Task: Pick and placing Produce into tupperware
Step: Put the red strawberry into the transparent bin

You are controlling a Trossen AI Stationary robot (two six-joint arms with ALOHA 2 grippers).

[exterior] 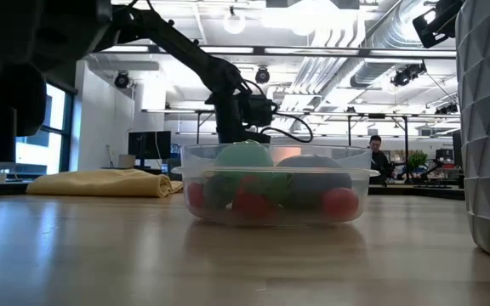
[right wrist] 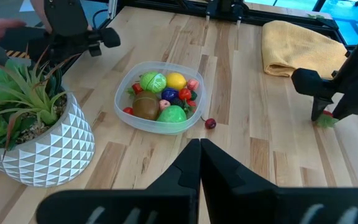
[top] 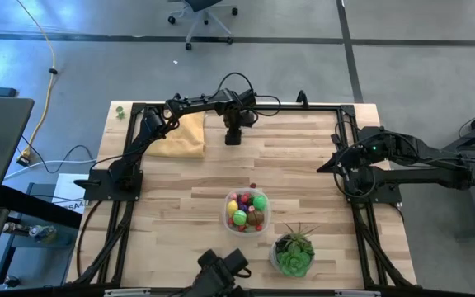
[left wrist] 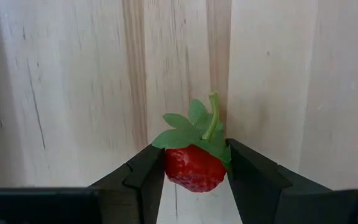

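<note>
One toy strawberry (left wrist: pixel 194 167) sits pinched between the fingers of the left hand (left wrist: pixel 194 180), far across the desk (top: pixel 303 157) beside the yellow cloth (top: pixel 181 136). Its leafy stem sticks out past the fingertips. It looks light, hard and a bit slick, so the grip across its red body seems the right one; the thin leaves would probably bend if taken instead. The tub (top: pixel 247 213) stands well apart from it, nearer the front edge, already crowded with fruit, just beside the potted plant (top: pixel 293 252). A small red piece (right wrist: pixel 211 123) lies on the wood right by the tub's rim. Between strawberry and tub the boards are bare, so I'd judge the path open. The right hand (right wrist: pixel 199 144) waits at the desk's right side, fingers pressed together on nothing.
</note>
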